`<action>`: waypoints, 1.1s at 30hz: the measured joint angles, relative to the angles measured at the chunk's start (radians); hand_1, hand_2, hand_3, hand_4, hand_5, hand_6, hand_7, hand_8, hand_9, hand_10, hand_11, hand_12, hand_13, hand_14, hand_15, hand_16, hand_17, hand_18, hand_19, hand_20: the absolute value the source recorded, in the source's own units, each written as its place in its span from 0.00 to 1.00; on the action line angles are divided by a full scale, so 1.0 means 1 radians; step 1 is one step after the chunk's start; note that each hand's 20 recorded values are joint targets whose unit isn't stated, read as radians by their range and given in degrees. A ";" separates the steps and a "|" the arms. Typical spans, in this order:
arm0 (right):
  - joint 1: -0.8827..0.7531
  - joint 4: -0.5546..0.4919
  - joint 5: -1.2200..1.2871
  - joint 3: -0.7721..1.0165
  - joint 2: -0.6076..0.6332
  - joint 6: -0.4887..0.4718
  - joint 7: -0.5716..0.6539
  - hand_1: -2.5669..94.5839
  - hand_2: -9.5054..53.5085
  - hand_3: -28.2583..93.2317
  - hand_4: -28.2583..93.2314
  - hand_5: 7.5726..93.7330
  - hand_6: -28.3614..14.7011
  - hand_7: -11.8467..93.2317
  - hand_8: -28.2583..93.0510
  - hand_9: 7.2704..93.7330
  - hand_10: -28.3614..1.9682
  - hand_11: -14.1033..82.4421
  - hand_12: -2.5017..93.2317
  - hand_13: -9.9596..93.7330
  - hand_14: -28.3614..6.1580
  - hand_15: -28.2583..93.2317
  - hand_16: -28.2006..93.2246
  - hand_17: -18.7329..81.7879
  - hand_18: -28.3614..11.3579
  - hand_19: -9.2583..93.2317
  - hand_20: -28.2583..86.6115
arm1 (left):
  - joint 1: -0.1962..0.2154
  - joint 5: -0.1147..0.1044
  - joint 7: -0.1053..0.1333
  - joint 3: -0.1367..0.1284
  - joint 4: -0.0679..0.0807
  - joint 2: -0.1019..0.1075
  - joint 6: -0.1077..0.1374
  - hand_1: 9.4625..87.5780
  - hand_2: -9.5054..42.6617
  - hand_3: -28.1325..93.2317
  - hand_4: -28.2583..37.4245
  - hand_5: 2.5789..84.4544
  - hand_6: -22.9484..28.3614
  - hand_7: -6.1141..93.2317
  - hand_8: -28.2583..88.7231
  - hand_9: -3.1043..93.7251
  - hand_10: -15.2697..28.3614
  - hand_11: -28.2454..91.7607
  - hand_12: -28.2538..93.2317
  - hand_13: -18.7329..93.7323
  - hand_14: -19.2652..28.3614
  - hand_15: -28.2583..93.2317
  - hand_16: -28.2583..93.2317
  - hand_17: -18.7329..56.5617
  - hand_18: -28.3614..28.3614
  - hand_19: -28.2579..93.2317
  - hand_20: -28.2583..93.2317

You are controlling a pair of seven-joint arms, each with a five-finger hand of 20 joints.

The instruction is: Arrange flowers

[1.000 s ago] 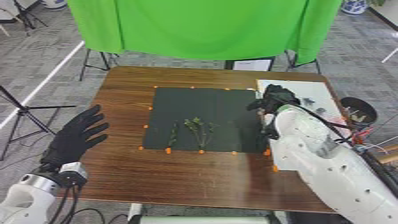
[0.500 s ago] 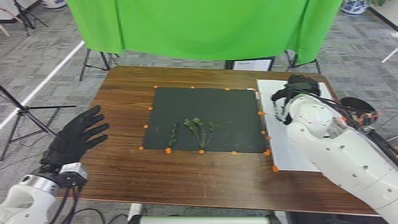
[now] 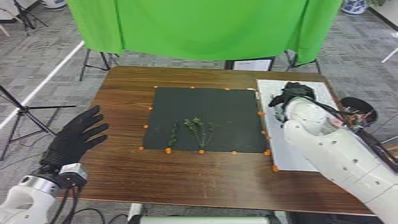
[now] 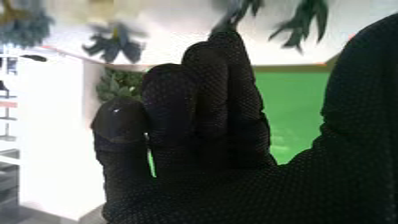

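1. Head view: leafy green sprigs [image 3: 201, 131] lie on the near part of the dark mat [image 3: 182, 106], on the brown table [image 3: 120, 177].
2. Left hand [image 3: 71, 140], at the table's left side: spread wide, fingers straight, empty.
3. Right hand [image 3: 295, 94], above the far part of the white board [image 3: 291, 147].
4. Right wrist view: right hand [image 4: 209, 180] part open, fingers curled close together, thumb apart; beyond the fingertips, a bluish flower [image 4: 115, 42] and green leaves [image 4: 306, 22].

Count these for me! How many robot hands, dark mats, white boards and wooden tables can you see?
Robot hands: 2 (left hand and right hand)
Dark mat: 1
White board: 1
Wooden table: 1
Total: 5
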 measured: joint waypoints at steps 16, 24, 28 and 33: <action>0.027 0.018 -0.034 -0.033 -0.027 -0.004 0.019 0.21 0.00 0.84 0.00 0.62 0.57 0.48 0.13 0.68 0.49 0.72 0.42 0.75 0.57 0.86 0.48 0.58 0.23 1.00 0.71 | -0.001 -0.001 0.003 0.007 0.001 -0.005 0.006 0.20 0.05 0.80 0.00 0.23 0.52 0.26 0.15 0.19 0.58 0.39 0.39 0.27 0.69 0.47 0.24 0.09 0.86 0.55 0.32; 0.022 -0.024 -0.059 -0.029 -0.013 -0.004 0.027 0.20 0.00 0.85 0.00 0.63 0.58 0.48 0.13 0.68 0.49 0.72 0.42 0.76 0.56 0.86 0.49 0.59 0.23 1.00 0.72 | -0.002 -0.001 0.003 0.010 0.001 -0.004 0.006 0.20 0.06 0.80 0.00 0.23 0.52 0.26 0.15 0.19 0.58 0.39 0.39 0.27 0.69 0.47 0.24 0.09 0.86 0.55 0.32; 0.022 -0.025 -0.061 -0.027 -0.007 -0.010 0.030 0.20 0.00 0.86 0.00 0.64 0.58 0.49 0.13 0.69 0.49 0.72 0.42 0.76 0.56 0.86 0.49 0.59 0.22 1.00 0.72 | -0.003 -0.001 0.002 0.011 0.002 -0.004 0.005 0.20 0.06 0.80 0.00 0.23 0.52 0.26 0.15 0.19 0.58 0.39 0.39 0.27 0.69 0.47 0.25 0.09 0.86 0.55 0.32; 0.017 -0.023 -0.061 -0.026 0.003 -0.017 0.038 0.21 0.00 0.87 0.00 0.64 0.58 0.49 0.13 0.69 0.49 0.72 0.43 0.76 0.56 0.86 0.49 0.59 0.22 1.00 0.72 | -0.004 -0.001 0.001 0.011 0.002 -0.004 0.005 0.20 0.06 0.80 0.00 0.23 0.52 0.26 0.15 0.19 0.58 0.39 0.39 0.27 0.69 0.47 0.25 0.09 0.86 0.55 0.32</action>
